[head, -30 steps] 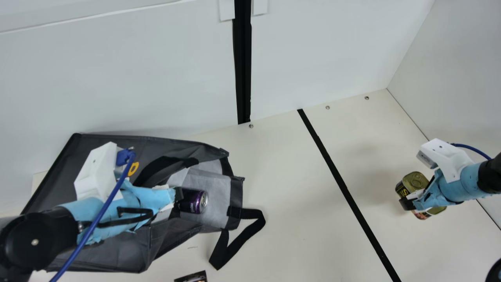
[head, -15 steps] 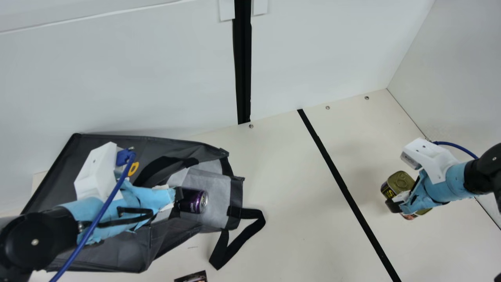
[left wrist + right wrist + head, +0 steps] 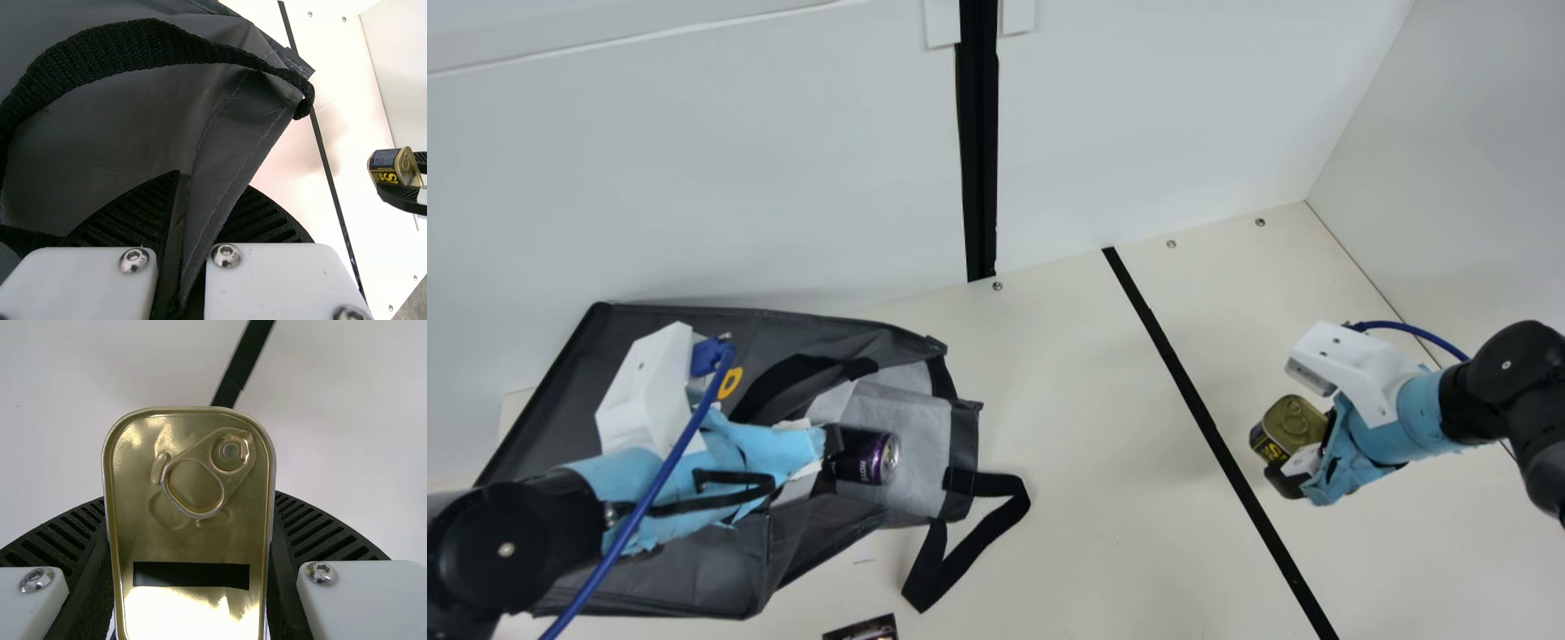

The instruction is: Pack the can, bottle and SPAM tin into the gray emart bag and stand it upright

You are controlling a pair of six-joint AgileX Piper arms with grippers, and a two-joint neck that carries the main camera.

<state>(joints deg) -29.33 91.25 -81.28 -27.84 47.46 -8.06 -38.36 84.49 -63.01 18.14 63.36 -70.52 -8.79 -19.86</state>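
The gray bag (image 3: 720,569) lies on its side at the left, its mouth facing right, with the purple can (image 3: 864,457) lying inside the opening. My left gripper (image 3: 831,449) is at the bag's mouth; in the left wrist view the left gripper (image 3: 181,267) pinches a fold of gray bag fabric (image 3: 220,153). Over at the right, my right gripper (image 3: 1303,476) holds the SPAM tin (image 3: 1289,428) above the table. The tin's gold lid (image 3: 193,540) with its pull ring faces the right wrist camera, between the ribbed fingers of the right gripper (image 3: 190,587).
A black strap handle (image 3: 983,542) trails from the bag's mouth onto the table. A dark printed item (image 3: 863,629) is cut off by the near edge. A black stripe (image 3: 1209,427) crosses the table between bag and tin. White walls (image 3: 783,178) stand behind and at the right.
My right arm has moved left, carrying the SPAM tin toward the black stripe. The left arm, the bag and the can have stayed still.
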